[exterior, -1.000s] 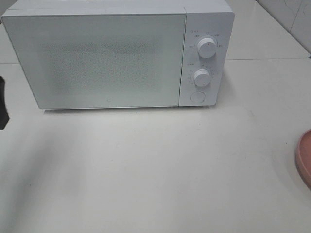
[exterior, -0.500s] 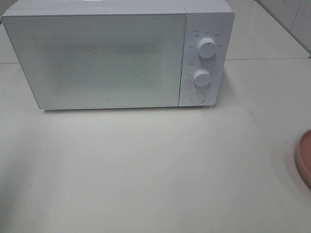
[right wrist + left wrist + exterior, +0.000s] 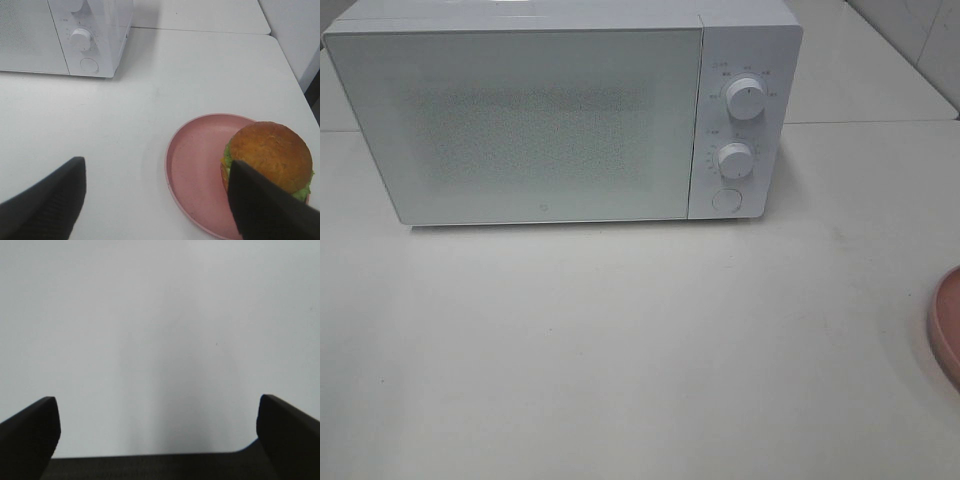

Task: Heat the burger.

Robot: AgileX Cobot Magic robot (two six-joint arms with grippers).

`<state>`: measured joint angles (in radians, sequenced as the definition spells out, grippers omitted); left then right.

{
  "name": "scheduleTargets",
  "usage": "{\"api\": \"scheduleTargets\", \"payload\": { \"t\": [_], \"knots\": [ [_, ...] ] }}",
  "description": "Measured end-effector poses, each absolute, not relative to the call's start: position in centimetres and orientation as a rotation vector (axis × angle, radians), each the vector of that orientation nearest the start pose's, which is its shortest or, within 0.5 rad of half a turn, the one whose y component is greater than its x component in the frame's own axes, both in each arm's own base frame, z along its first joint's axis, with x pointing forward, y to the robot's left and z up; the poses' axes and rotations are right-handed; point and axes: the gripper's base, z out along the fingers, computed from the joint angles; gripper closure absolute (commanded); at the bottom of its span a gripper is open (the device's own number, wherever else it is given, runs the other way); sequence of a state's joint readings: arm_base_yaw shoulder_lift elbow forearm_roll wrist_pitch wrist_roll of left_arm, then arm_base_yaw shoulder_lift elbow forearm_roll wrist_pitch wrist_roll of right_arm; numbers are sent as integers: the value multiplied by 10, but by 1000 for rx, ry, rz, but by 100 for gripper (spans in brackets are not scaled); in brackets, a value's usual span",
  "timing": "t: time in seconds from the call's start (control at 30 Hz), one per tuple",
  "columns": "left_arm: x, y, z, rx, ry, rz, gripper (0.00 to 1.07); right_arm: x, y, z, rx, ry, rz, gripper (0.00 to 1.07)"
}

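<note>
White table (image 3: 640, 350), closed microwave (image 3: 520, 125); burger (image 3: 267, 155) waits on its pink plate (image 3: 192, 167), well right of the microwave.
I'd open the door first; left gripper (image 3: 157, 427) and right gripper (image 3: 157, 197) both gape, empty.

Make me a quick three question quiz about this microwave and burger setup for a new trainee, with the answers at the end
1. True or false: the microwave door is shut.
2. What does the burger sit on? A) the bare table B) a pink plate C) the top of the microwave
3. Fill in: the right gripper stands ____, holding nothing.

Key
1. True; the door lies flush with the control panel in the high view.
2. B; it sits on the pink plate, toward one side of it, out on the table.
3. Open; its fingers are spread and the burger shows past one of them, ungripped.
</note>
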<state>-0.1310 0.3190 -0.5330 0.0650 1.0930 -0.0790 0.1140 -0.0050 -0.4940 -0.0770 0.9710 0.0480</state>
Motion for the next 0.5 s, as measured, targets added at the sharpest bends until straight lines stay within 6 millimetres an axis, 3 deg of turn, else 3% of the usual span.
{"api": "scheduleTargets", "payload": {
  "t": [0.17,0.27,0.33,0.5],
  "knots": [
    [17,3,280,59,2205,-43,6,-1,-6,283,-65,1950,16,32],
    [13,3,280,57,2178,-50,6,-1,-6,283,-65,1950,16,32],
    [-3,3,280,53,2082,-91,6,-1,-6,283,-65,1950,16,32],
    [-8,3,280,19,2049,-81,6,-1,-6,283,-65,1950,16,32]
  ]
}}
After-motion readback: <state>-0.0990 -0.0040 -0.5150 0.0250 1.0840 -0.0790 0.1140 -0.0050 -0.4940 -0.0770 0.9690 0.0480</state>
